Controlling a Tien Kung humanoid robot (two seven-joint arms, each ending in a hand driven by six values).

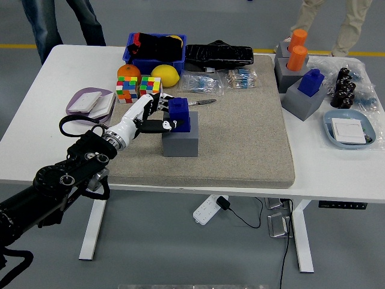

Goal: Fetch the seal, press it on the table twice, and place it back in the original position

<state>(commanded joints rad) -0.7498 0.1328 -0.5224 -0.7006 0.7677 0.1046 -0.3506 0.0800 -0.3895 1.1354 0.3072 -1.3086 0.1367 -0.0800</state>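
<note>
Blue seal upright atop grey block on mat, left-hand fingers wrapped around it.

The left arm was black and bulky, built of rounded joint housings with a black cable looped beside it. Its hand was white with black finger joints, set on a silvery wrist ring.

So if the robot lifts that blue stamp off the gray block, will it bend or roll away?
Probably not. The blue seal looks like a hard, boxy block with flat sides, so it should stay stiff and not roll. It looks small next to the left hand gripping it, so it's likely light. The gray base seems chunky enough to stay put.
</note>
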